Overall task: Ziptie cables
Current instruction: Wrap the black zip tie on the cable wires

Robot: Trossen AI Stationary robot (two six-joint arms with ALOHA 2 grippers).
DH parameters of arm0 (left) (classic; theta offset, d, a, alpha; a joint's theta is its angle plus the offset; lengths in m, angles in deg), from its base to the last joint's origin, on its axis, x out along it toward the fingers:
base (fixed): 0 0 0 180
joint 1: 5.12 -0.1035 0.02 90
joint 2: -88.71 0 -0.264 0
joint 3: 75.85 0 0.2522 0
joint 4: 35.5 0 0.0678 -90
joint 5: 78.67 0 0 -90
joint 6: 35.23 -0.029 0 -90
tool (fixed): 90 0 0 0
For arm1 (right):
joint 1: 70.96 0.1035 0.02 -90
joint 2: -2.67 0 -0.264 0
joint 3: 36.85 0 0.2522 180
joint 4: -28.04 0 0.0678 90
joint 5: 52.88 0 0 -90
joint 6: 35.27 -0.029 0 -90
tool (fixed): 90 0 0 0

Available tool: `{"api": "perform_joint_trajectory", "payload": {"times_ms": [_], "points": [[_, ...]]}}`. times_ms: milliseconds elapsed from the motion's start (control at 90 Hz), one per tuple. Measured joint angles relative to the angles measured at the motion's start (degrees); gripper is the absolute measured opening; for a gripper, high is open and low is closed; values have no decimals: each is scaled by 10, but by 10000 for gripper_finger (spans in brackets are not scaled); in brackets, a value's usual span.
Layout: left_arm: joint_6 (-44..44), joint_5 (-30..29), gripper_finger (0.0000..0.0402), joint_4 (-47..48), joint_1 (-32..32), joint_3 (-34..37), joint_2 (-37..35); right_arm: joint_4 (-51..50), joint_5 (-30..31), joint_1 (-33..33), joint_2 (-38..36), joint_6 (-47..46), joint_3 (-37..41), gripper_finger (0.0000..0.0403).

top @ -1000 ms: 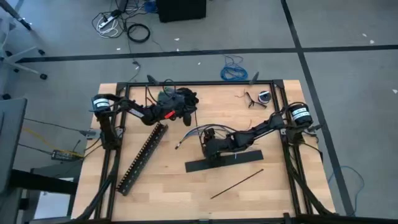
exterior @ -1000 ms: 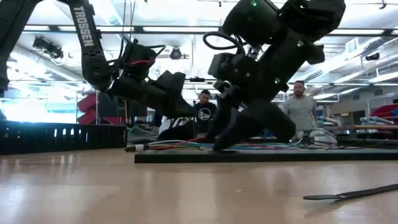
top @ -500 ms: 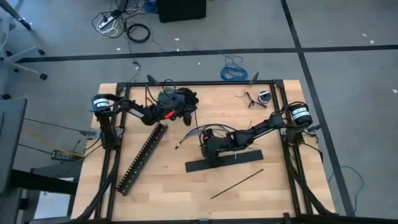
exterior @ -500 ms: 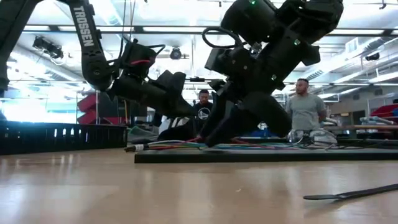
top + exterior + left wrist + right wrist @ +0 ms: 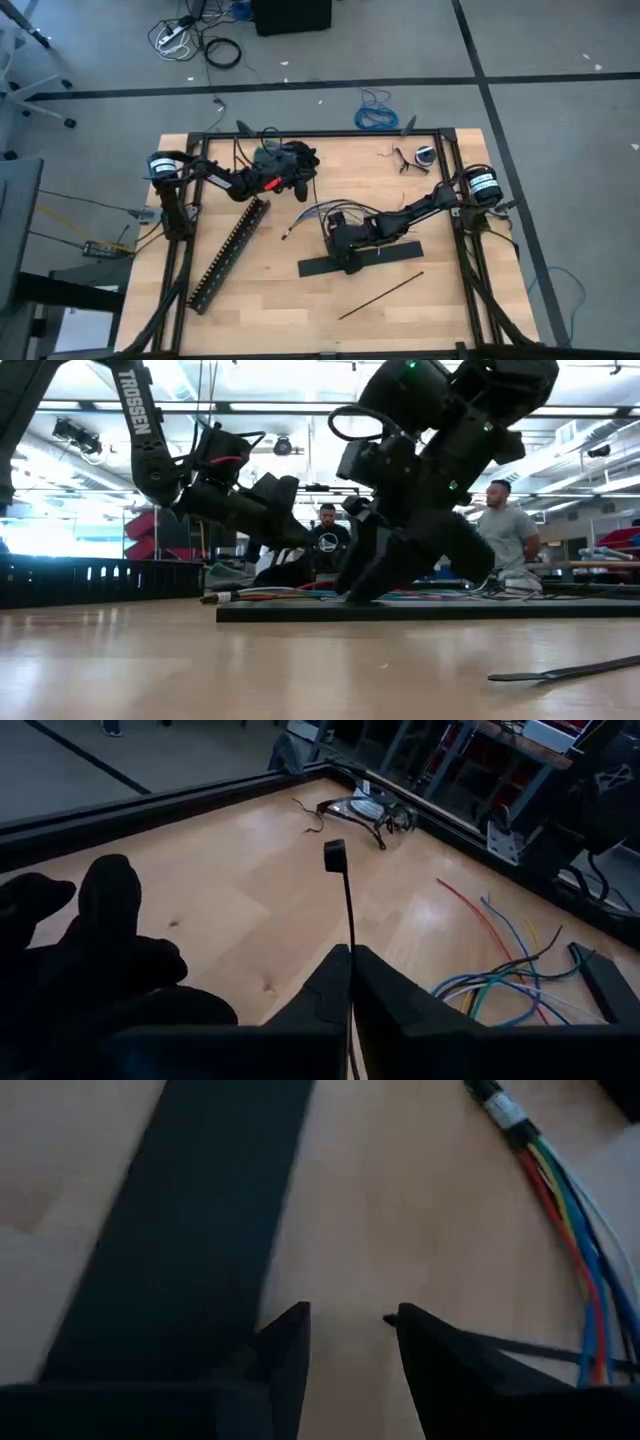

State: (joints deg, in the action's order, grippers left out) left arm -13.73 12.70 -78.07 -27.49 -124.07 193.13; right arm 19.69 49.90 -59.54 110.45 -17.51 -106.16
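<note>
At the left gripper [image 5: 348,952], near the table's far edge: fingers clenched on a ziptie [image 5: 346,910], a very thin straight black plastic strip, held upright with its small square head on top. At the right gripper [image 5: 350,1318], low at mid-table: fingers released, apart, nothing between them, just beside the flat matte black bar [image 5: 395,254]. Close by, the cables [image 5: 310,212]: thin glossy wires, blue, green, red and white, lying flat with the long axis across the table and loose ends fanned apart. Nearer the front edge, a second ziptie [image 5: 380,296], flat and slanted. To the left, a black slotted duct [image 5: 228,255], diagonal. Underneath, a pale wooden table [image 5: 260,290] in a black frame. Beyond, grey floor, ceiling lights, two persons [image 5: 505,525].
</note>
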Motion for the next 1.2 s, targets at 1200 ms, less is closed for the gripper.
{"api": "perform_joint_trajectory", "payload": {"times_ms": [1200], "points": [[2, -1, 0, 16, 4, 0, 0, -29, 42, -7, 4, -26, 2, 148]]}}
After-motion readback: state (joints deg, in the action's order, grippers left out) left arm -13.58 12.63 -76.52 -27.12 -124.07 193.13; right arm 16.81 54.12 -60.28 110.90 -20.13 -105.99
